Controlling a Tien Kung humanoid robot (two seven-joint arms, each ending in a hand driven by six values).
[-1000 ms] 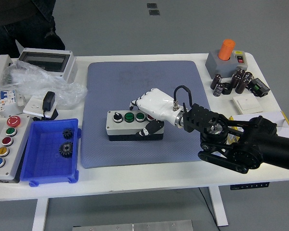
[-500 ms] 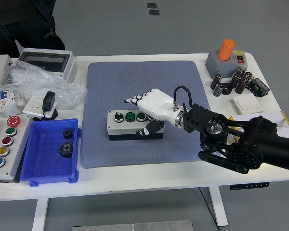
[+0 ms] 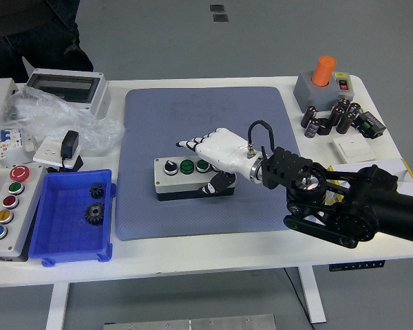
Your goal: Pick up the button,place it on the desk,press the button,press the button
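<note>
A grey button box [image 3: 187, 178] with a black knob and green buttons on top lies on the blue mat [image 3: 206, 117] in the middle of the table. My right hand [image 3: 210, 157], white with black fingertips, hovers over the box's right end. Its fingers [image 3: 190, 144] stretch out flat above the buttons and its thumb [image 3: 218, 183] hangs at the box's front right. It holds nothing. Whether a fingertip touches a button cannot be seen. My left hand is out of view.
A blue bin [image 3: 76, 216] with two gears sits at front left beside a long button panel [image 3: 7, 210]. Plastic bags, an enclosure [image 3: 62, 89] and a plug lie at back left. At back right stand an orange-button box [image 3: 320, 86] and several capacitors [image 3: 327, 118]. A person stands at top left.
My right hand's fingers have opened a little more over the box's top. The thumb has drawn back a little to the right. The box has shifted slightly to the right.
</note>
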